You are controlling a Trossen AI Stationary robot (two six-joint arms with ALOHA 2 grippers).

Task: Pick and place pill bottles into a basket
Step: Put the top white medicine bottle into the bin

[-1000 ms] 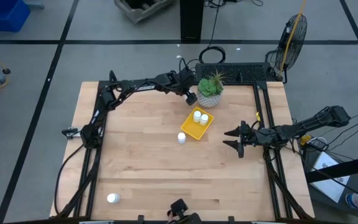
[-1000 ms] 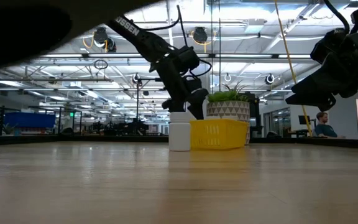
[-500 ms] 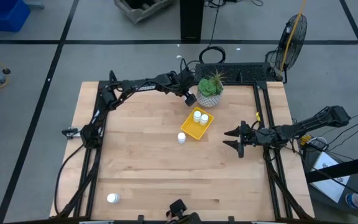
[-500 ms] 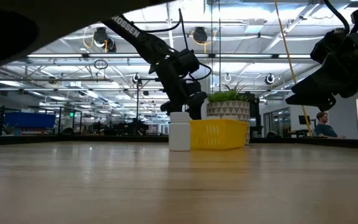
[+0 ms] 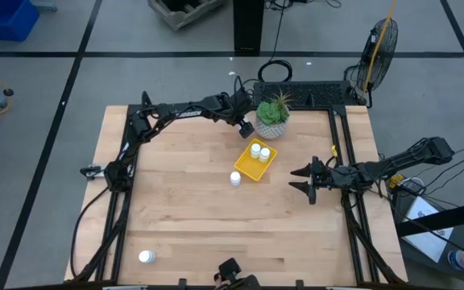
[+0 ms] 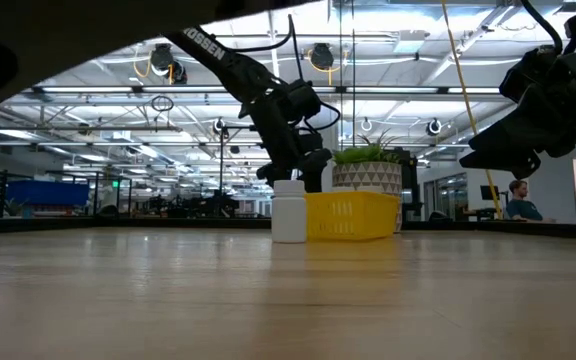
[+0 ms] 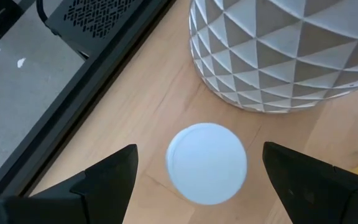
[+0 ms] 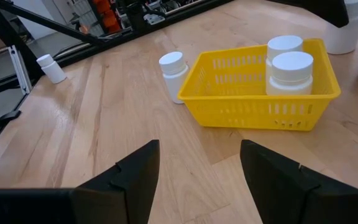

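Basket (image 5: 258, 162): yellow, on the wooden table (image 5: 184, 209), near the middle, just in front of the potted plant (image 5: 273, 114).
Bottles in basket: two, upright, side by side (image 8: 289, 70) (both white caps clear in the right wrist view).
Bottle beside basket (image 5: 235, 178): upright on the table, just off the basket's near-left corner; whether touching it, cannot tell.
Bottle under left gripper (image 7: 207, 162): upright on the table, close beside the plant pot, seen cap-on from above.
Bottle at front left (image 5: 145, 257): alone near the table's front-left corner, well apart from everything else.
Left gripper (image 5: 246, 126): at the far side of the table, between plant pot and basket's far corner; fingers (image 7: 107, 177) spread wide, one on each side of the bottle below, holding nothing.
Right gripper (image 5: 300, 179): right of the basket, apart from it, raised off the table (low view shows it in the air); fingers (image 8: 129, 174) partly open, holding nothing.
Background: a seated person (image 6: 518, 201) far behind the table, right side of the low view.
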